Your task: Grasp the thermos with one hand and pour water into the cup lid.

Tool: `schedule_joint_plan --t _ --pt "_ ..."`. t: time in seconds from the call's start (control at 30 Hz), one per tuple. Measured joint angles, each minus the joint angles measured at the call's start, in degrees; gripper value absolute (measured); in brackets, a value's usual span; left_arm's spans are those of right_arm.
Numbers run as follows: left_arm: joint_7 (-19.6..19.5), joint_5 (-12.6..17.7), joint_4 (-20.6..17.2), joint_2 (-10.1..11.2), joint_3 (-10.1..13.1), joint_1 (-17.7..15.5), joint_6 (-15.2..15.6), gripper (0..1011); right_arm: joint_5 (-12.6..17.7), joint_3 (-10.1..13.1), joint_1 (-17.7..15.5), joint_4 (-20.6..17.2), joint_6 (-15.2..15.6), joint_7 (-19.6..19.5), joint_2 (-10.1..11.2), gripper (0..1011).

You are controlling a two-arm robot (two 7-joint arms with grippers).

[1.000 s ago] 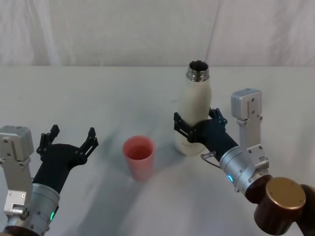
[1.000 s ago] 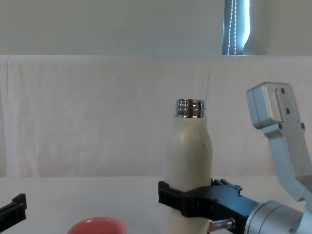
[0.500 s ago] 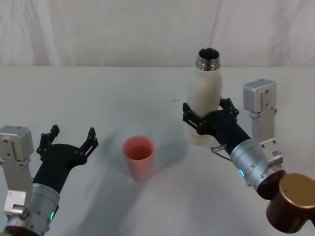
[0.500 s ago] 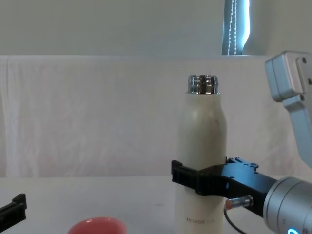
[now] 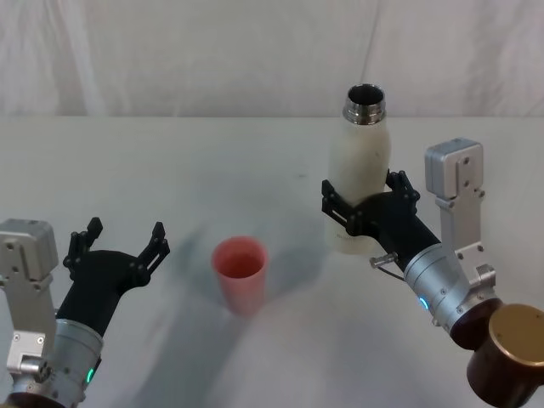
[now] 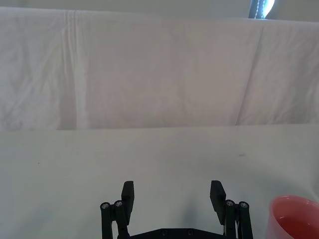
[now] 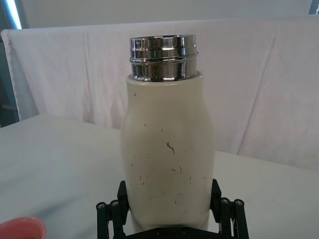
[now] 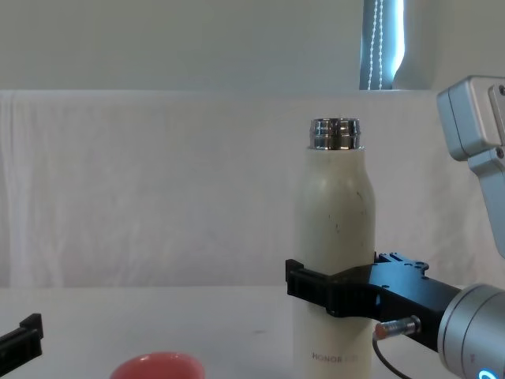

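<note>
The thermos (image 5: pixel 360 174) is a tall cream-white bottle with dark specks and an uncapped steel neck, held upright and clear of the table at centre right. My right gripper (image 5: pixel 364 212) is shut around its lower body; its black jaws clasp both sides of the thermos (image 7: pixel 167 164) and the thermos (image 8: pixel 334 260). The coral-pink cup lid (image 5: pixel 240 273) stands upright on the table to the left of the bottle, with the cup lid's rim (image 8: pixel 158 366) low in the chest view. My left gripper (image 5: pixel 115 246) rests open near the front left, holding nothing (image 6: pixel 171 196).
The white-covered table (image 5: pixel 170 170) stretches back to a white cloth backdrop (image 5: pixel 212 51). A strip of window light (image 8: pixel 384 43) shows above the backdrop. The cup lid's edge (image 6: pixel 295 219) sits just right of my left gripper.
My right gripper has carried the thermos upward and a little to the right, off the table. The left arm and the cup lid have stayed still.
</note>
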Motion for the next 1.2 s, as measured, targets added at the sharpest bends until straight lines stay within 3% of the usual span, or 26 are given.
schedule_joint_plan --t 0.83,1.0,1.2 --pt "0.0 0.0 0.0 0.0 0.0 0.0 0.0 1001 -0.3 0.0 -0.1 -0.2 -0.4 0.0 0.2 960" --pt "0.0 0.0 0.0 0.0 0.0 0.0 0.0 1001 -2.1 -0.3 -0.4 -0.8 -1.4 -0.3 0.8 960" --pt "0.0 0.0 0.0 0.0 0.0 0.0 0.0 1001 -6.8 -1.4 -0.3 -1.3 -3.0 -0.8 2.3 960"
